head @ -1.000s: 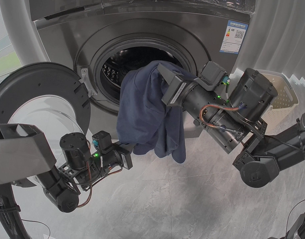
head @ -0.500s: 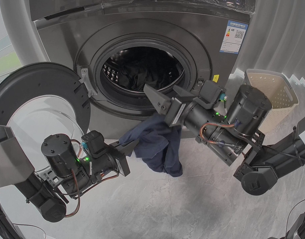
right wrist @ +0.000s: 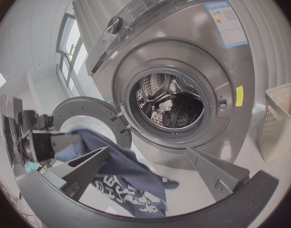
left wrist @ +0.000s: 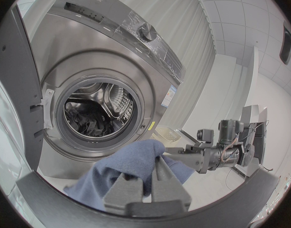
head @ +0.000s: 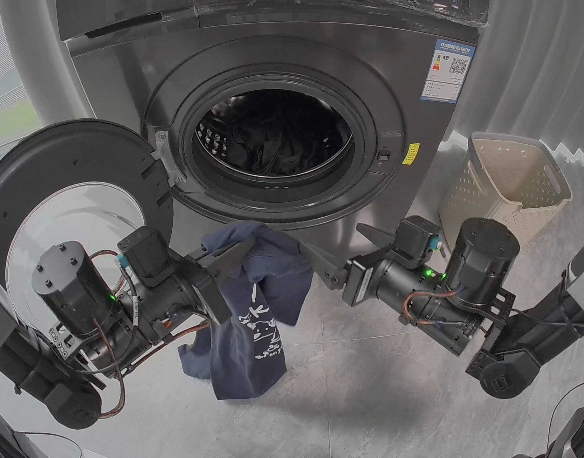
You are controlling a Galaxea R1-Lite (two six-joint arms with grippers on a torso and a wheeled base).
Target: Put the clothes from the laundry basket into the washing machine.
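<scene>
The left arm is reaching forward in front of the washing machine, low beneath its round opening. Its left hand is pointing toward the machine's front panel and is clamping its fingers together on a fold of the navy garment. The right arm is stretching in from the machine's right side, with its forearm lying nearly level below the opening. The right hand is gaping wide with nothing between its fingers. One finger is sitting just beside the cloth, and whether it is touching cannot be told.

The navy garment is hanging from the left hand below the machine's opening, outside the drum. It is bunching at the grip and draping down toward the floor in front of the machine. White lettering and a small drawing are showing on its lower part.

The machine's door is standing swung open at its left. Dark clothes are lying inside the drum. The beige laundry basket is standing on the floor at the machine's right side.
</scene>
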